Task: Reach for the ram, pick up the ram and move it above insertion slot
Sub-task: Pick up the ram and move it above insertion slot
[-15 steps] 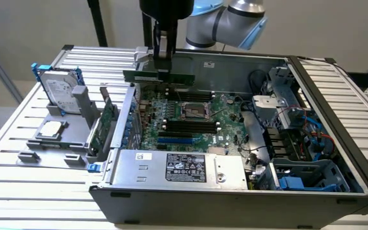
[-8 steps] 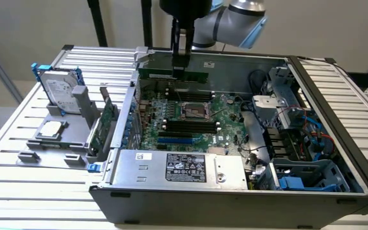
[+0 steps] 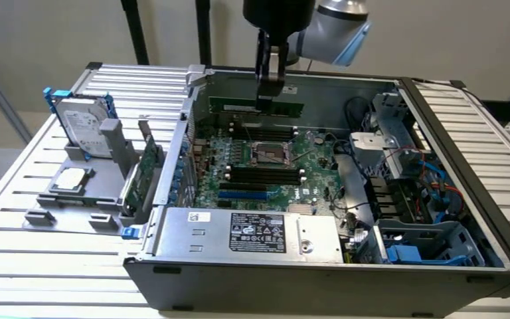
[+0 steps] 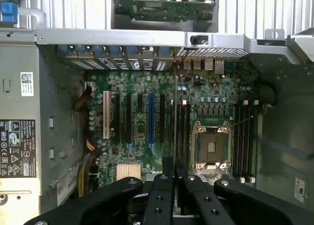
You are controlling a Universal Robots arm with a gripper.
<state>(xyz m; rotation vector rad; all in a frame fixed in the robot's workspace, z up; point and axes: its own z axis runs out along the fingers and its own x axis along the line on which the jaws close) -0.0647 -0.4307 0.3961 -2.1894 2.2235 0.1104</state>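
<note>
Green ram (image 3: 255, 106) hangs level above the motherboard (image 3: 264, 159) in the open computer case (image 3: 450, 133), pinched at its top edge; arm straight down, exterior view. Wrist view: gripper (image 4: 174, 178) jaws narrow, clamped on the ram (image 4: 175, 117), seen edge-on as a thin line over the slots (image 4: 184, 131) beside the CPU socket (image 4: 211, 146).

You see the ram (image 4: 175, 117) only edge-on in the wrist view, a thin line whose chips are hidden. The gripper (image 4: 175, 178) runs off that picture's edge. In the exterior view the arm (image 3: 277, 13) is cut off above, and the power supply label (image 3: 257, 234) is too small for you to read.
</note>
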